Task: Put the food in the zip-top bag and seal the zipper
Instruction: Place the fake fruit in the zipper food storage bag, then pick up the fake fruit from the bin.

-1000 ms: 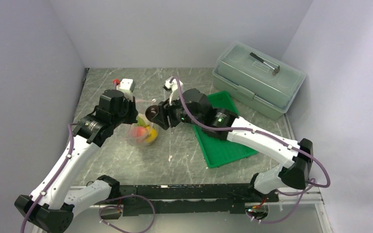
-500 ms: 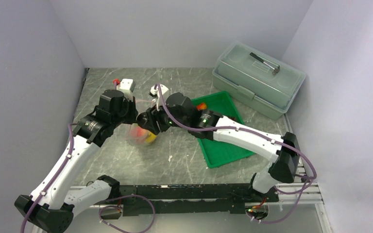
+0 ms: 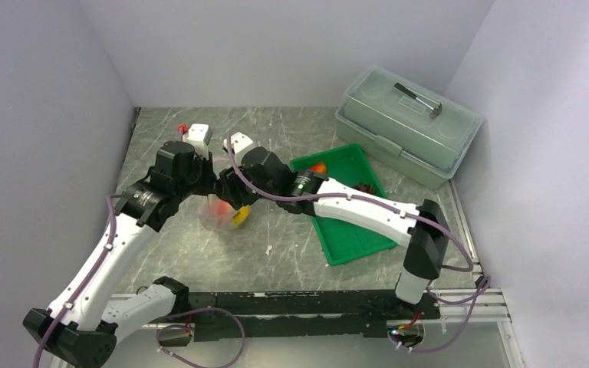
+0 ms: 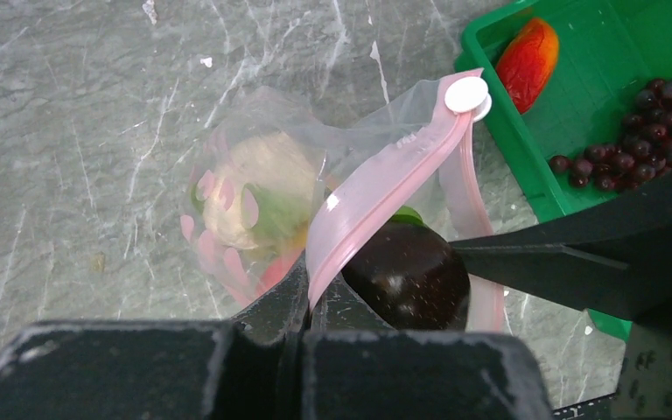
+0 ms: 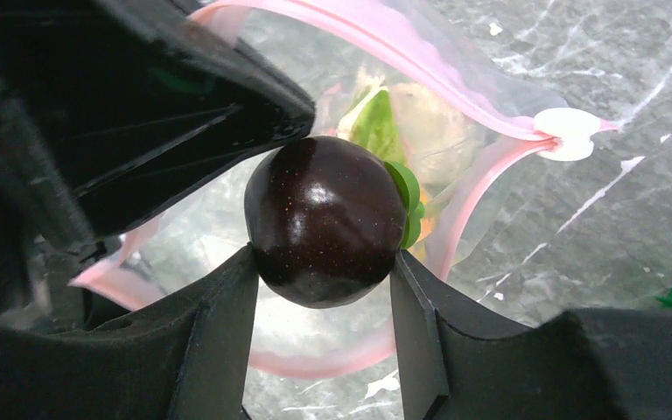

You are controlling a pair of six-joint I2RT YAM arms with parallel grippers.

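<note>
The clear zip-top bag (image 4: 254, 175) stands open on the table, also in the top view (image 3: 218, 215). My left gripper (image 4: 319, 293) is shut on its pink zipper strip (image 4: 385, 188), holding the mouth up. My right gripper (image 5: 324, 289) is shut on the dark purple ball (image 5: 324, 232), which sits over the bag's open mouth; the ball also shows in the left wrist view (image 4: 407, 276). The white-and-green vegetable (image 4: 254, 188) and red and yellow fruit (image 3: 226, 211) lie inside the bag. A red-orange fruit (image 4: 528, 63) and a dark grape bunch (image 4: 639, 131) lie in the green tray.
The green tray (image 3: 349, 238) lies right of the bag. A pale green lidded box (image 3: 406, 126) stands at the back right. Small white pieces (image 3: 199, 134) sit on my grippers. Grey walls close in both sides.
My right gripper has moved left from beside the tray, carrying the dark purple ball to the bag's mouth. My left gripper has kept hold of the zipper strip.
</note>
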